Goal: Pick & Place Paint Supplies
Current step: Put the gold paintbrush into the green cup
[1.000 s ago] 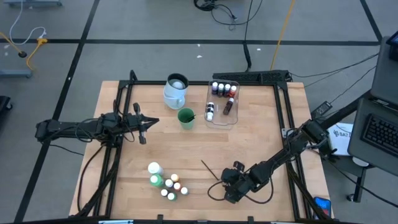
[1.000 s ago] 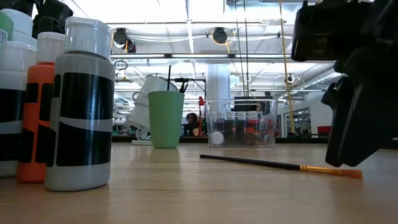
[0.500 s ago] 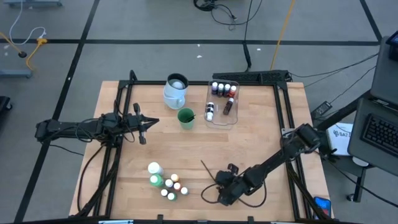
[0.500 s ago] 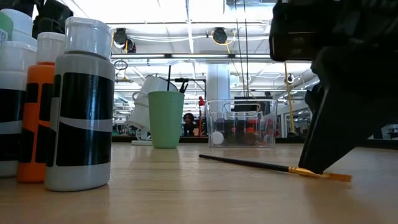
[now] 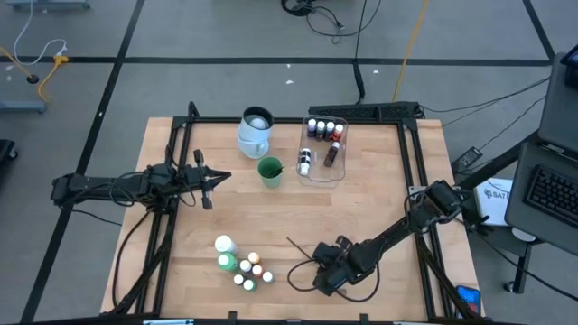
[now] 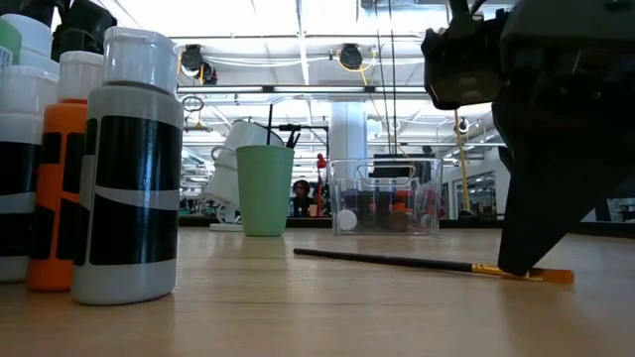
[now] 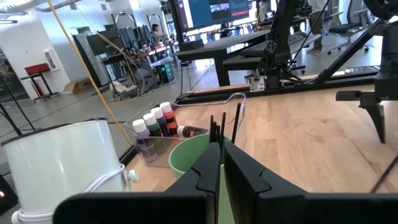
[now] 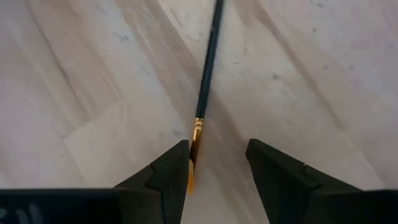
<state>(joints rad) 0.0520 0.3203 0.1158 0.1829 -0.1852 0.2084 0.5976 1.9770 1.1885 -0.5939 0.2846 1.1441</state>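
A thin dark-handled brush (image 5: 298, 250) lies flat on the wood near the table's front edge, its orange bristle end (image 6: 556, 276) toward my right gripper. That gripper (image 5: 318, 267) points steeply down over this end, open, with the brush (image 8: 208, 68) running out from between its fingers. Tiny paint bottles (image 5: 248, 271) and two larger bottles (image 5: 225, 246) stand in a group to the brush's left. My left gripper (image 5: 209, 181) waits level and shut at the table's left, near the green cup (image 7: 193, 155). My right gripper stays open and touches the brush at its orange bristle end (image 8: 191, 169) with one finger (image 8: 168, 177). The other finger (image 8: 280, 174) stands clear of it. The fingers come from above, slanting down, with their tips at the table top (image 6: 518, 266). The brush lies flat on the wood.
A clear tub (image 5: 336, 171) with several small bottles stands at the back, with a green cup (image 5: 270, 171) holding brushes and a pale-blue jug (image 5: 256, 131) to its left. Bare wood lies between the tub and the brush. Dark frame rails run along both table sides.
My right gripper has come down and gone a little toward the table's left edge, tipping steeper until its fingertips reach the wood at the brush's bristle end. The brush has slid slightly toward the left and stays flat on the wood.
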